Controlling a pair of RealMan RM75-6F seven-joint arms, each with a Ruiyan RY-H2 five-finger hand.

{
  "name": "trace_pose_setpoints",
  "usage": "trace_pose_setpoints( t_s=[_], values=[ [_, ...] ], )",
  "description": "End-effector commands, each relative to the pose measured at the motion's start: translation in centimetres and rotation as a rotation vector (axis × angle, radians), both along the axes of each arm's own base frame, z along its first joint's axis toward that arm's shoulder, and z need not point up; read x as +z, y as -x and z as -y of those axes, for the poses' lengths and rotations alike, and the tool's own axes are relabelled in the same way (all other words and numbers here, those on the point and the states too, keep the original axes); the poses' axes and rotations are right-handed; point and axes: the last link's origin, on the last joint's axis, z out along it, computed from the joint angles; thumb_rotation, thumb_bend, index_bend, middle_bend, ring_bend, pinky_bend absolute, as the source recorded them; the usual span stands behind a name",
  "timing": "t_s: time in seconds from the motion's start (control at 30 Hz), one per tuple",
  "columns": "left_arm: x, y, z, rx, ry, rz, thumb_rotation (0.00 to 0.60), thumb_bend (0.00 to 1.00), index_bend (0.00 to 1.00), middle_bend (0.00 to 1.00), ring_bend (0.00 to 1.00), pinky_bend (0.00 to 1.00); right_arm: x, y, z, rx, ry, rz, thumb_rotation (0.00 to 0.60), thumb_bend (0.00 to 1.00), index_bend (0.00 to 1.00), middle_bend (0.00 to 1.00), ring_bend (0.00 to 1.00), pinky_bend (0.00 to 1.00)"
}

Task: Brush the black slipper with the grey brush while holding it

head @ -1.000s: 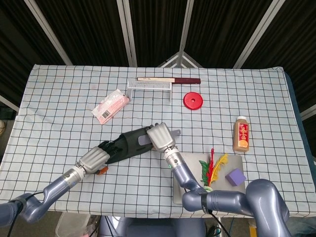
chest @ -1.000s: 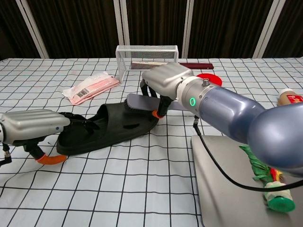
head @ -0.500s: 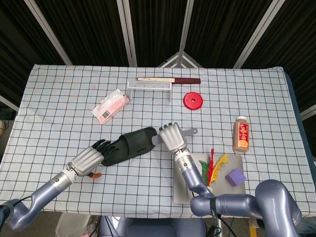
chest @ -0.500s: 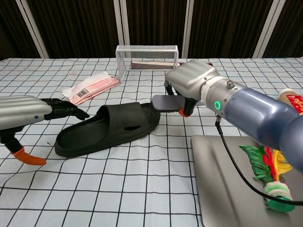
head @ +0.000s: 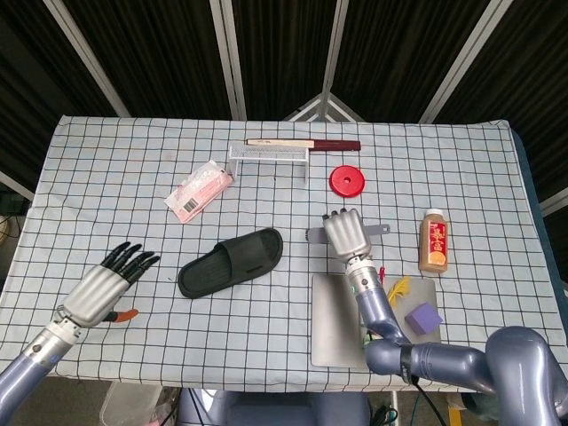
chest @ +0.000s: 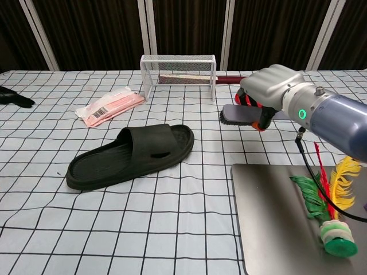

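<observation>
The black slipper (head: 231,262) lies sole-down on the checked cloth with nothing touching it; in the chest view the slipper (chest: 132,154) sits left of centre. My right hand (head: 348,235) is to its right, apart from it, and grips the grey brush (chest: 238,114), whose bristles face down above the cloth. The brush handle (head: 377,230) sticks out to the right of the hand. My left hand (head: 105,286) hovers well left of the slipper, fingers spread and holding nothing. Only its dark fingertips (chest: 14,97) show at the chest view's left edge.
A white wire rack (head: 275,153) with a dark red stick behind it stands at the back. A red lid (head: 348,180), a pink packet (head: 201,189) and a brown bottle (head: 433,240) lie around. A grey tray (head: 333,324) at front right bears feathers and a purple block (head: 422,317).
My left hand has let go of the slipper and pulled back to the left. My right hand has carried the brush off the slipper to the right.
</observation>
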Motion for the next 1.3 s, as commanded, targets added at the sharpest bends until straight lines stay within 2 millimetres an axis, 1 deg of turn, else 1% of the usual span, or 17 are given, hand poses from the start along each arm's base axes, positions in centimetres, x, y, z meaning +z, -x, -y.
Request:
trace_pose_setpoints(
  t_s=[0.03, 0.1, 0.33, 0.43, 0.5, 0.53, 0.6, 0.63, 0.7, 0.77, 0.8, 0.87, 0.97, 1.03, 1.1, 1.17, 1.3],
  values=[
    [2.3, 1.0, 0.8, 0.014, -0.093, 0.004, 0.550, 0.22, 0.00, 0.08, 0.03, 0.00, -0.5, 1.7, -0.1, -0.035, -0.016, -0.019, 0.600, 0.79, 0.69, 0.60, 0.47, 0.58],
    [3.0, 1.2, 0.7, 0.020, -0.132, 0.011, 0.551, 0.22, 0.00, 0.08, 0.03, 0.00, -0.9, 2.6, -0.2, -0.055, -0.023, -0.040, 0.600, 0.79, 0.69, 0.60, 0.47, 0.58],
    [3.1, 1.6, -0.2, 0.059, -0.142, 0.029, 0.553, 0.20, 0.00, 0.07, 0.03, 0.00, -1.5, 4.2, 0.2, -0.069, -0.042, -0.166, 0.600, 0.79, 0.69, 0.60, 0.47, 0.58],
    [3.2, 1.7, -0.6, 0.066, -0.147, 0.025, 0.554, 0.20, 0.00, 0.07, 0.03, 0.00, -1.8, 5.1, 0.2, -0.074, -0.050, -0.235, 0.600, 0.79, 0.63, 0.57, 0.47, 0.58],
    [3.2, 1.7, -0.7, 0.067, -0.147, 0.025, 0.555, 0.20, 0.00, 0.07, 0.03, 0.00, -1.9, 5.3, 0.1, -0.089, -0.058, -0.263, 0.600, 0.79, 0.50, 0.50, 0.46, 0.57],
    [3.2, 1.7, -0.8, 0.067, -0.146, 0.024, 0.557, 0.21, 0.00, 0.07, 0.03, 0.00, -2.0, 5.5, 0.0, -0.100, -0.065, -0.276, 0.600, 0.79, 0.41, 0.46, 0.44, 0.56],
    [3.1, 1.8, -0.8, 0.070, -0.137, 0.027, 0.563, 0.24, 0.00, 0.07, 0.03, 0.00, -1.9, 5.4, -0.1, -0.109, -0.073, -0.296, 0.600, 0.79, 0.26, 0.39, 0.40, 0.45],
    [3.0, 1.7, -0.8, 0.073, -0.125, 0.033, 0.563, 0.25, 0.00, 0.07, 0.03, 0.00, -1.8, 5.3, -0.1, -0.108, -0.071, -0.303, 0.600, 0.79, 0.22, 0.37, 0.38, 0.40],
    [2.6, 1.6, -0.5, 0.081, -0.081, 0.058, 0.563, 0.23, 0.00, 0.06, 0.03, 0.00, -1.4, 4.8, -0.3, -0.088, -0.051, -0.332, 0.600, 0.79, 0.09, 0.30, 0.31, 0.30],
    [2.5, 1.3, -0.3, 0.069, -0.062, 0.066, 0.560, 0.19, 0.00, 0.06, 0.03, 0.00, -1.0, 4.0, -0.7, -0.064, -0.035, -0.343, 0.600, 0.76, 0.02, 0.24, 0.23, 0.21],
    [2.5, 1.2, -0.2, 0.060, -0.064, 0.066, 0.560, 0.19, 0.00, 0.06, 0.03, 0.00, -0.7, 3.5, -0.9, -0.056, -0.028, -0.339, 0.600, 0.73, 0.00, 0.19, 0.18, 0.16],
    [2.5, 1.0, 0.0, 0.049, -0.075, 0.068, 0.560, 0.18, 0.00, 0.06, 0.03, 0.00, -0.1, 2.6, -1.6, -0.047, -0.026, -0.332, 0.600, 0.66, 0.00, 0.12, 0.11, 0.11],
    [2.7, 0.9, 0.3, 0.045, -0.087, 0.084, 0.560, 0.17, 0.00, 0.06, 0.03, 0.00, 0.8, 1.6, -2.7, -0.038, -0.033, -0.332, 0.600, 0.58, 0.00, 0.05, 0.05, 0.09],
    [2.9, 0.8, 0.7, 0.041, -0.089, 0.095, 0.559, 0.17, 0.00, 0.06, 0.03, 0.00, 1.7, 0.8, -3.6, -0.027, -0.030, -0.318, 0.600, 0.55, 0.00, 0.04, 0.05, 0.08],
    [3.0, 0.7, 1.0, 0.035, -0.089, 0.101, 0.559, 0.17, 0.00, 0.06, 0.03, 0.00, 2.5, 0.3, -4.3, -0.013, -0.016, -0.318, 0.600, 0.50, 0.00, 0.04, 0.04, 0.05],
    [3.0, 0.5, 1.4, 0.025, -0.086, 0.108, 0.559, 0.17, 0.00, 0.06, 0.03, 0.00, 3.4, -0.4, -4.9, 0.012, 0.027, -0.350, 0.600, 0.46, 0.00, 0.04, 0.04, 0.04],
    [2.6, 0.3, 2.2, 0.020, -0.056, 0.131, 0.561, 0.17, 0.00, 0.06, 0.03, 0.00, 3.8, -1.9, -5.8, 0.035, 0.040, -0.309, 0.600, 0.44, 0.00, 0.04, 0.04, 0.04]
  ],
)
